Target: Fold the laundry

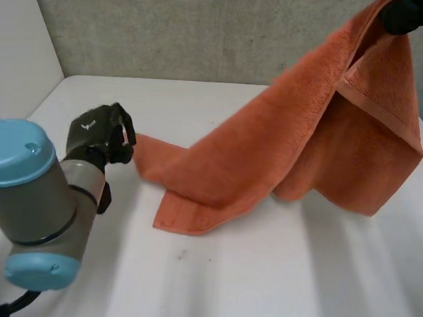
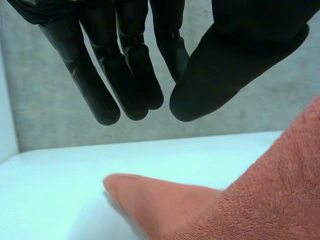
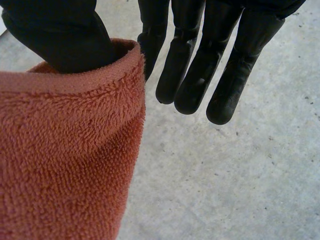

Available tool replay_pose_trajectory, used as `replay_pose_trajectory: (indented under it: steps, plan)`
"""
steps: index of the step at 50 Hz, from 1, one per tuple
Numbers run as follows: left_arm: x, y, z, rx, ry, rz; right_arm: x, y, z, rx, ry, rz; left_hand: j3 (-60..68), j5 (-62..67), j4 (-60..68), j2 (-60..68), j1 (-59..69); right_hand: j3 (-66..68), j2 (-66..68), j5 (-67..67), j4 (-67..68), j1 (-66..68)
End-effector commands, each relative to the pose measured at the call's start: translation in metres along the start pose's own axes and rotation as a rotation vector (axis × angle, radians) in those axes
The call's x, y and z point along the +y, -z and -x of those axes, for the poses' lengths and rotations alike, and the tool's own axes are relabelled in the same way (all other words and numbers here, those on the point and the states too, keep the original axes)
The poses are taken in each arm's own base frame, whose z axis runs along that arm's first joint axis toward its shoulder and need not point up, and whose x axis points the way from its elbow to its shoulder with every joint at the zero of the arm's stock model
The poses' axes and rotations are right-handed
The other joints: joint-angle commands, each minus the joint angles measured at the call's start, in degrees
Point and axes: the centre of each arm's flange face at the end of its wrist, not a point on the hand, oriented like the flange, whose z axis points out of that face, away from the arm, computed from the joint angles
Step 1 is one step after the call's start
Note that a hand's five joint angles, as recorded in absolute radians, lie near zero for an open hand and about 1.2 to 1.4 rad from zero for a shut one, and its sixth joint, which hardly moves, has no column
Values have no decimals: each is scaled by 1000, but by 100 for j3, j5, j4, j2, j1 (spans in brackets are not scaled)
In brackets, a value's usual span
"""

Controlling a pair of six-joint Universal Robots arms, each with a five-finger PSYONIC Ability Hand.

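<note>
orange towel [image 1: 306, 151] hangs from right hand [image 1: 407, 14], raised over the table's [image 1: 276, 279] far right; its lower end lies on the table. right fingers [image 3: 192, 75] straight, towel draped over thumb. left hand [image 1: 97, 136] relaxed, holding nothing, just beside the towel's left end.

The head camera looked down from behind onto the worktop [image 1: 275, 286]. Wrist cameras sat close, facing along the left hand [image 2: 130, 75] and right hand [image 3: 200, 60]. All three caught the towel [image 1: 270, 148].
</note>
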Motion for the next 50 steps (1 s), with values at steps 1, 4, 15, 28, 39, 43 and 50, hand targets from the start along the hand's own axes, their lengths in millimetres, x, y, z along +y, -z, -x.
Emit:
replay_pose_trajectory:
  steps: [1, 4, 15, 28, 39, 43, 50]
  plan:
    - [36, 48, -34, 194, -28, 188, 9, -2, 5, -11, -31, 23, -3017, -3042, -3053, -3019, -2978, 1188, 1200, 1362, 1155, 2337]
    - [55, 62, -47, 242, -36, 246, 8, -2, 6, -13, -45, 23, -3310, -3335, -3346, -3313, -3272, 1188, 1200, 1362, 1155, 2337]
    - [81, 86, -77, 301, 15, 299, 7, -2, 7, -16, -49, 18, -3294, -3318, -3329, -3296, -3255, 1188, 1200, 1362, 1155, 2337]
    - [119, 81, -100, 329, 64, 354, -1, 5, 20, -53, -79, 2, -3261, -3285, -3296, -3263, -3222, 1188, 1200, 1362, 1155, 2337]
    - [144, 65, -107, 295, 63, 348, -6, 8, 21, -57, -124, -4, -3193, -3218, -3229, -3195, -3154, 1188, 1200, 1362, 1155, 2337]
    - [145, 61, -106, 269, 62, 333, -17, 15, 25, -75, -133, -28, -3159, -3184, -3195, -3162, -3121, 1188, 1200, 1362, 1155, 2337]
    - [145, 49, -109, 237, 76, 264, -39, 32, 23, -82, -145, -73, -2255, -2279, -2290, -2257, -2216, 1188, 1200, 1362, 1155, 2337]
